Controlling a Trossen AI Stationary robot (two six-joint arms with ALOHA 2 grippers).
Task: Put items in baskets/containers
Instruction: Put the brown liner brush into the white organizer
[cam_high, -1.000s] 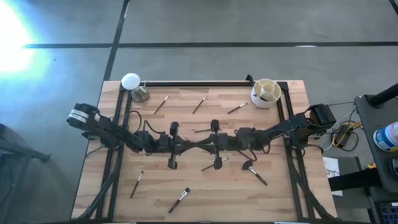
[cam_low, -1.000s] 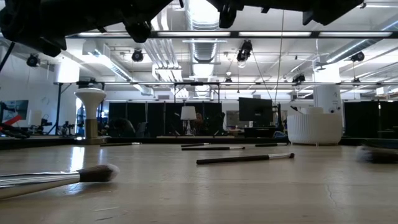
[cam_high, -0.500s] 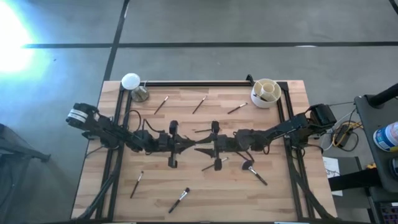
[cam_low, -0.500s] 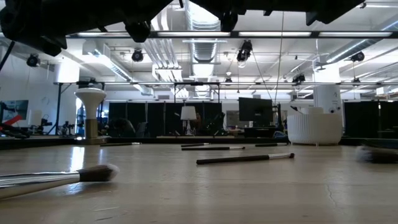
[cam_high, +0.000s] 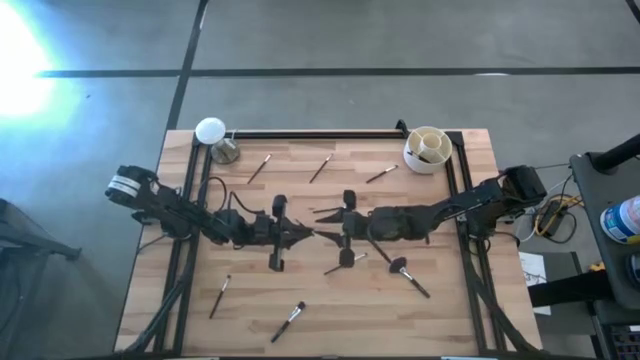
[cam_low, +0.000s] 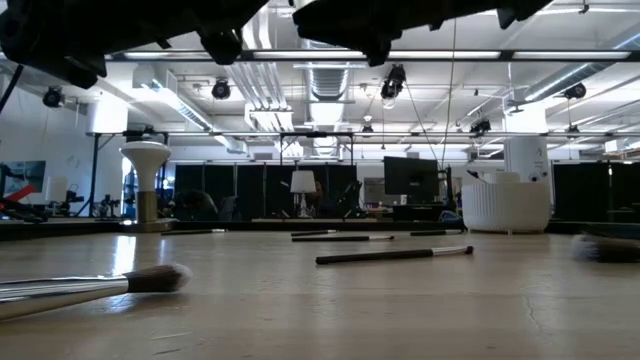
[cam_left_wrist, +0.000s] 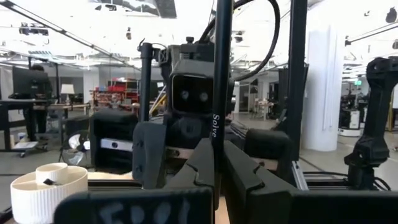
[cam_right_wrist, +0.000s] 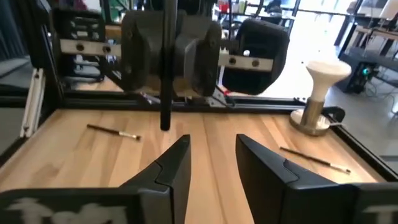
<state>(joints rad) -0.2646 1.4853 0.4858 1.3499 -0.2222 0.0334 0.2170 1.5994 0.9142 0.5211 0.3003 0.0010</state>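
Note:
A dark makeup brush (cam_left_wrist: 221, 74) stands upright in the air over the table's middle, with my left gripper (cam_high: 306, 234) shut on it. Its lower end (cam_right_wrist: 165, 121) hangs free above the wood. My right gripper (cam_high: 328, 237) faces the left one from the right; its fingers (cam_right_wrist: 177, 165) are open with nothing between them, a little short of the brush. The cream-white cup (cam_high: 427, 149) stands at the far right corner. Several more brushes lie flat on the table, among them a fluffy-headed one (cam_high: 407, 276). My left gripper pinches the dark brush's handle (cam_left_wrist: 216, 134) between its two fingers, just below the lettering on it. The fingers come nearly level from the table's left and lie across the handle. The brush stands upright, clear of the table, reaching above and below the fingers.
A flat white disc on a brass-coloured stand (cam_high: 212, 135) stands at the far left corner. Thin brushes lie along the far side (cam_high: 260, 167) (cam_high: 321, 168) (cam_high: 381, 174) and near the front (cam_high: 220, 296) (cam_high: 288, 321). A black frame rail (cam_high: 320, 133) runs along the far edge.
My right gripper, shut at the brush against the left one's tips a second ago, has opened and let go, and its wrist has tipped downward. The dark brush has stayed upright in my left gripper.

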